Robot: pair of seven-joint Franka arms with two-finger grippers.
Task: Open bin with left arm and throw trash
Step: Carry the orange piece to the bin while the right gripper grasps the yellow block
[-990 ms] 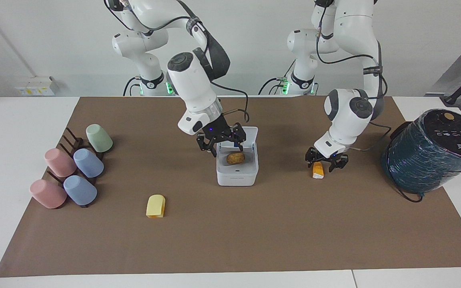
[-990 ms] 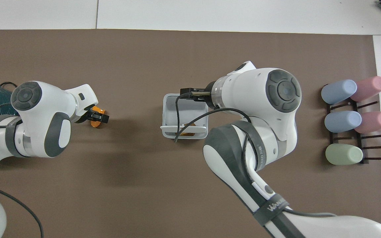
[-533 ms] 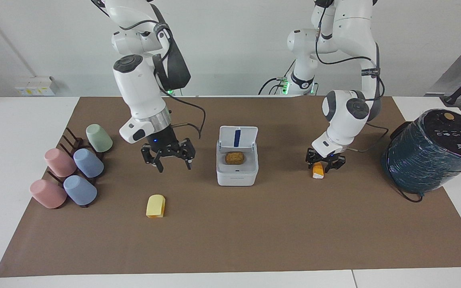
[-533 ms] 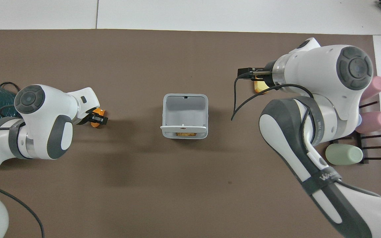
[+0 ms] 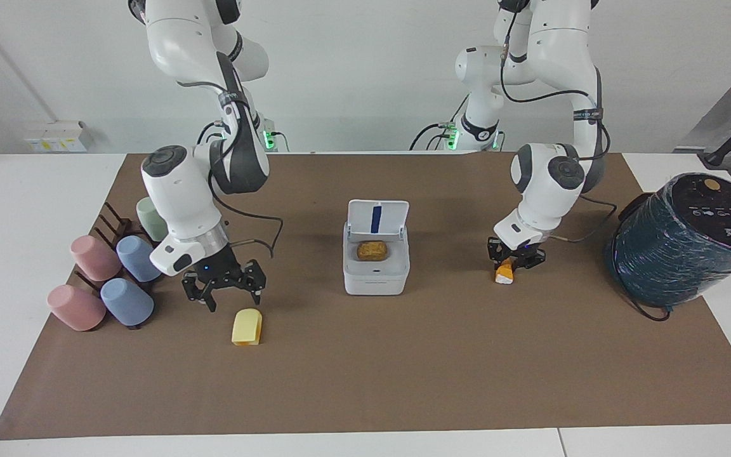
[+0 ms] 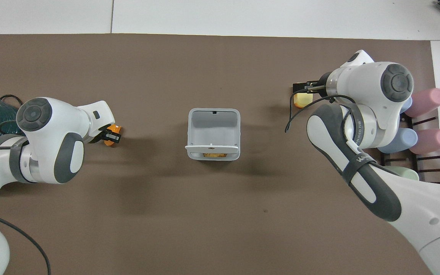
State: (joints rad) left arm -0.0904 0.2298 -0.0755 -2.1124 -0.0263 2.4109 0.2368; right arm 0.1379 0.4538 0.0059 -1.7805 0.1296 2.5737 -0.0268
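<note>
Closing left pincer (image 5: 511, 265) on orange piece (image 5: 504, 273) | right pincer (image 5: 226, 295) left bin (image 5: 375, 273)

A plain white wall (image 5: 372, 76) backs the white table (image 5: 16, 209); brown mat (image 5: 365, 355) covers it, lighting seemingly even.

My two arms are glossy white, built of rounded segments with dark grey joint caps and grey bands carrying small lettering. Black cables loop loosely along each arm down to the wrists. My left gripper (image 5: 510, 261) and right gripper (image 5: 224, 293) are black, skeletal link-work, each with a tiny blue light. Green lights glow at both bases.
</note>
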